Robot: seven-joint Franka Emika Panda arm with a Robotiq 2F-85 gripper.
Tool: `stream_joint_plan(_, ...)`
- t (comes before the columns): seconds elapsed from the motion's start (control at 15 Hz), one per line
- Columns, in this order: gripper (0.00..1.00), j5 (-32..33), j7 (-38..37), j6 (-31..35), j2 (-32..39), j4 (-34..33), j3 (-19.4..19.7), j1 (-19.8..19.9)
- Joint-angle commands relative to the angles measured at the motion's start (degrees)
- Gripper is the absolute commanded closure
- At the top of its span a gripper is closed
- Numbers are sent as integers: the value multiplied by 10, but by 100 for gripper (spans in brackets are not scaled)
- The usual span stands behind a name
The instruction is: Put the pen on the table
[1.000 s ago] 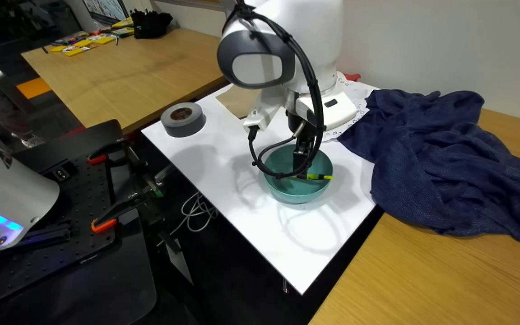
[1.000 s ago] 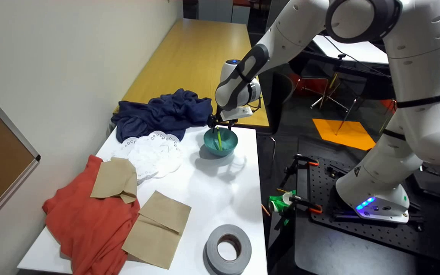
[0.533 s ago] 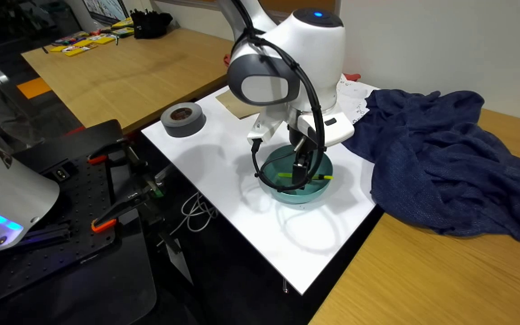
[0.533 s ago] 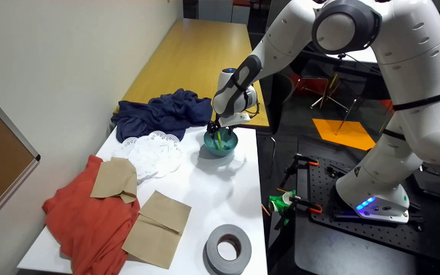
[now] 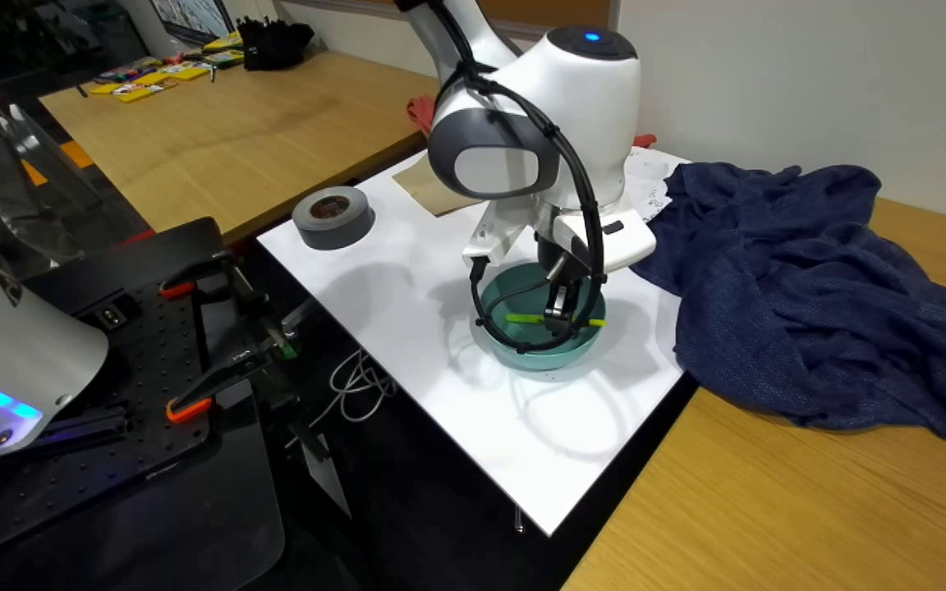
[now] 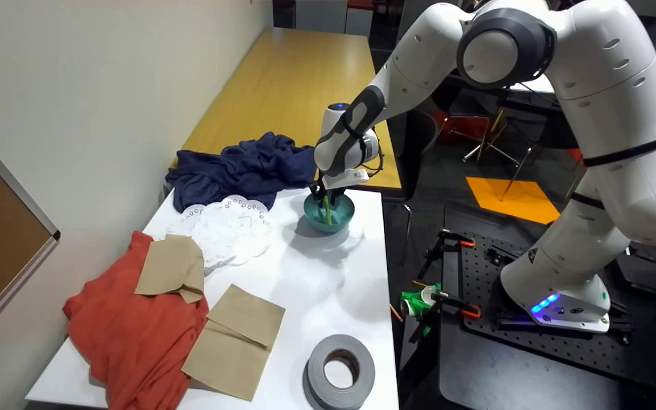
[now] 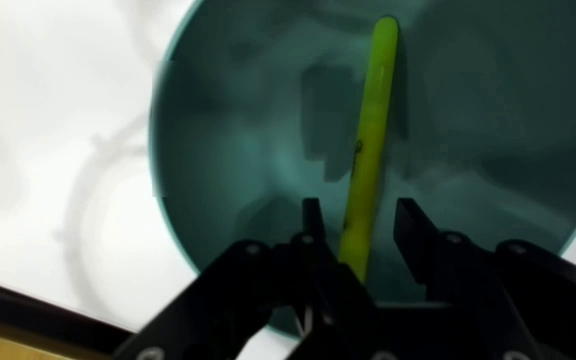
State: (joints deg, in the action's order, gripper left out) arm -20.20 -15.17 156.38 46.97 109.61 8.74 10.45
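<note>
Holds the gripper point(image 6: 328, 198) low over the teal bowl point(image 6: 343, 215), close by the green pen point(image 6: 328, 212) inside. Leans over a white table point(image 6: 311, 290) bearing gray tape point(image 6: 320, 377), brown paper point(image 6: 231, 350), red cloth point(image 6: 134, 327), white doilies point(image 6: 231, 236) and navy cloth point(image 6: 248, 169).

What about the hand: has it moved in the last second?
Yes, down: in an exterior view the hand has descended toward the unmoved teal bowl.

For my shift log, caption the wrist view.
Yellow-green pen in a teal bowl, seen between the fingertips of an open gripper.
</note>
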Motion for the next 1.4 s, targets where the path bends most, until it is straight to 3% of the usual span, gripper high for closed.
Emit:
stream_joint_plan(0.0, 88, 7, -19, -24, -1, -20, 1, 5)
stream_joint_plan(0.13, 99, 8, -17, -22, -10, -14, 1, 5)
stream_joint_plan(0.47, 96, 11, 11, 6, -126, 75, -4, -1)
stream_joint_plan(0.87, 96, 85, 36, -18, -282, 153, -5, -41)
stream_joint_plan(1.13, 96, 117, 61, -53, -323, 166, -37, -64)
stream_joint_plan(1.33, 96, 119, 85, -69, -312, 159, -61, -76)
